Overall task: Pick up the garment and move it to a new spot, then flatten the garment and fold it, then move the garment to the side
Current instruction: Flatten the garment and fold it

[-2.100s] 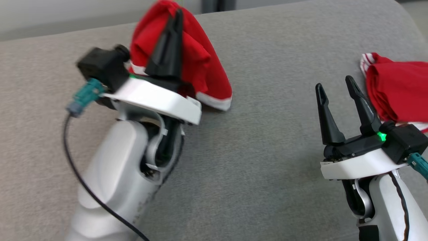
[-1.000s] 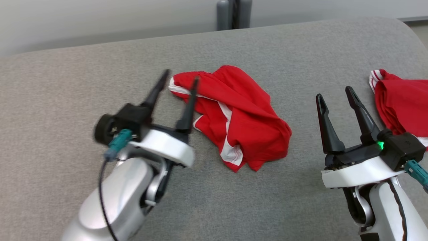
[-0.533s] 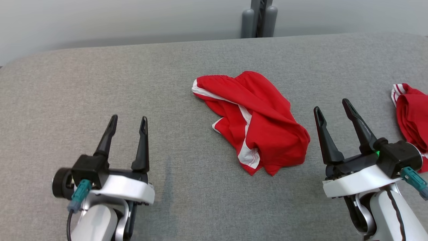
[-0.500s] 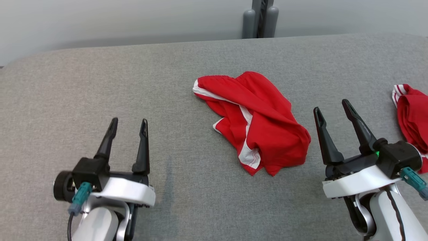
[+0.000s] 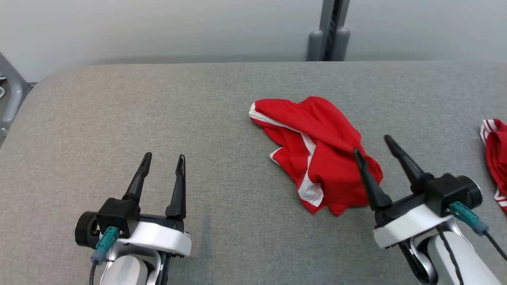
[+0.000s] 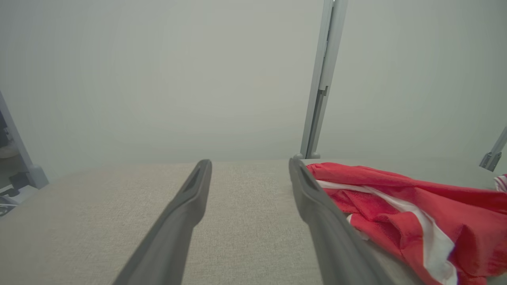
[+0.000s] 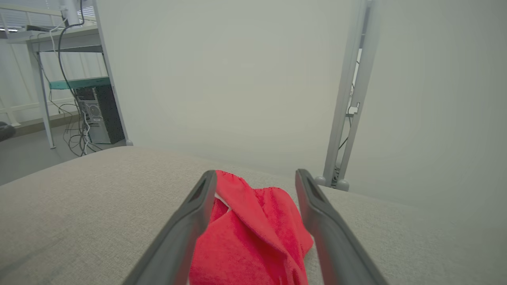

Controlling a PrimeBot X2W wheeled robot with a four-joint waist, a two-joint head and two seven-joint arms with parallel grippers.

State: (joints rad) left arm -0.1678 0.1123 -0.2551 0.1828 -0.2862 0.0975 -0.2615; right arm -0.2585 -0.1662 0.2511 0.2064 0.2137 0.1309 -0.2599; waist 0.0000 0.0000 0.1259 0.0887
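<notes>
Our left fingers point(image 5: 179, 186) stand spread apart with nothing between the 2 of them, over bare cloth at the near left of the grey fabric-covered counter point(image 5: 119, 111). Our right fingers point(image 5: 366, 178) are spread just as wide and grip nothing. They point at the crumpled red garment with a white edge stripe point(image 5: 317, 150). In the head view their tips overlap its near right edge, though we cannot tell whether they touch it. That heap lies mid-counter. Another garment, a red jersey with red-and-white striped trim point(image 5: 498, 158), lies folded at the right end of the counter, apart from both arms and partly cut off by the frame. A grey metal post point(image 5: 328, 35) rises behind the counter against a pale wall point(image 5: 158, 27).
</notes>
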